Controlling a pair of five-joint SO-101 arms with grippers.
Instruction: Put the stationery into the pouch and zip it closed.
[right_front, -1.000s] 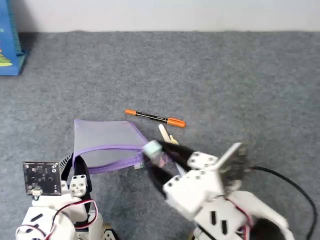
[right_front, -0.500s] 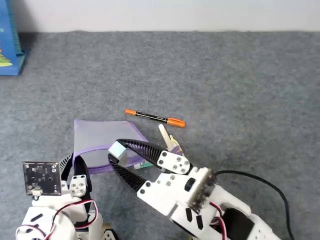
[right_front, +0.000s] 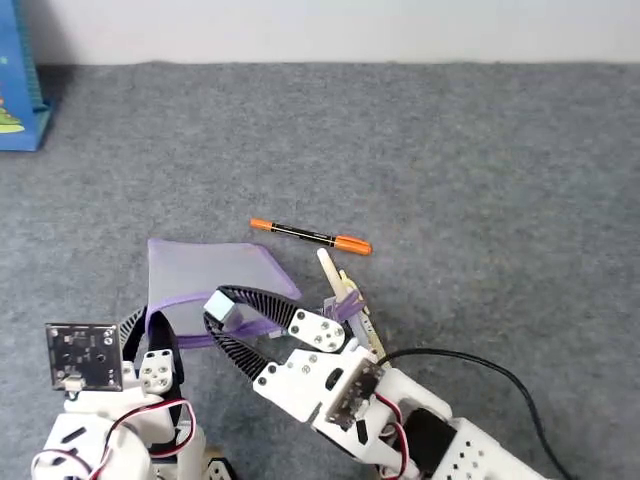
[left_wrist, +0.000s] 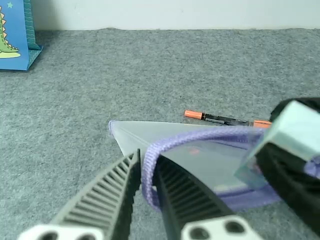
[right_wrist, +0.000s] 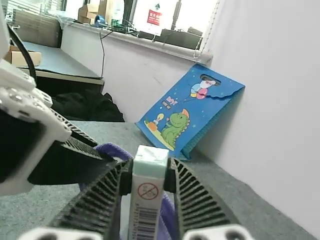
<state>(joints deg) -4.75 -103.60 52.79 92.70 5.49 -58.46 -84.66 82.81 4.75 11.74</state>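
Observation:
A purple mesh pouch (right_front: 205, 275) is held up off the grey carpet at its rim. My left gripper (right_front: 160, 326) is shut on the pouch's purple rim (left_wrist: 148, 172) at its near left corner and holds it up. My right gripper (right_front: 217, 311) is shut on a small pale green box (right_front: 223, 304), held over the pouch's open edge. That box (right_wrist: 147, 187) stands upright between the fingers, and it is seen beside the pouch as the box (left_wrist: 289, 131). An orange-capped pen (right_front: 310, 237) lies just beyond the pouch. A cream stick (right_front: 332, 270) and other small items lie partly under the right arm.
A blue gift bag (right_front: 20, 80) leans at the far left against the wall (right_front: 330, 30). The right arm's body (right_front: 340, 385) and its black cable (right_front: 480, 365) cover the near middle. Open carpet (right_front: 470, 170) stretches to the right and back.
My right arm has swung left with the box, from beside the pouch's right end to over its open edge. The left gripper and the pen have stayed put.

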